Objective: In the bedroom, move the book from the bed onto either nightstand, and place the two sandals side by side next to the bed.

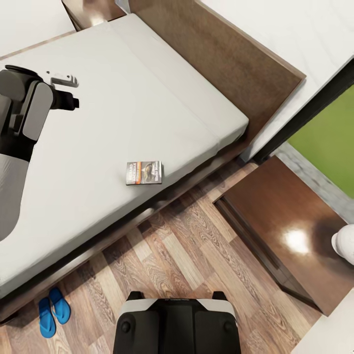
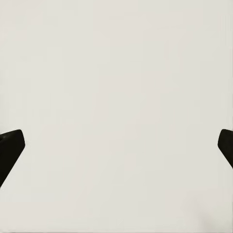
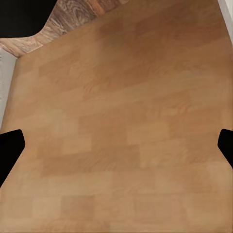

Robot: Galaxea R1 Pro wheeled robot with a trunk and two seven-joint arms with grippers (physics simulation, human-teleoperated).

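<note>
While the left arm cut off at the head view's left edge, its left hand (image 1: 73, 93) sat over the bed (image 1: 98, 98), well away from the book (image 1: 144, 172). Fingers hard to make out there. In the left wrist view the two dark fingertips (image 2: 10, 148) showed at opposite edges, spread wide, nothing between them, only plain pale mattress beyond. Right hand: fingertips (image 3: 9, 145) likewise far apart at the right wrist view's edges, holding nothing, looking onto a brown wooden surface; which surface, could not tell. Book lay flat, cover up, near the mattress's near edge toward the headboard (image 1: 221, 64) end; long axis lay at a clear slant to the bed's edge; lettering too small to read. Two sandals (image 1: 54, 311) lay side by side on the wood floor (image 1: 187, 246) beside the bed frame, near the foot end, long axes about parallel, touching or nearly so. Nightstand (image 1: 275, 221) stood beside the bed, glossy top with a glare spot, a white object (image 1: 344, 243) cut off on it. Second nightstand (image 1: 91, 11) cropped at top. Robot base (image 1: 177, 324) at bottom.
</note>
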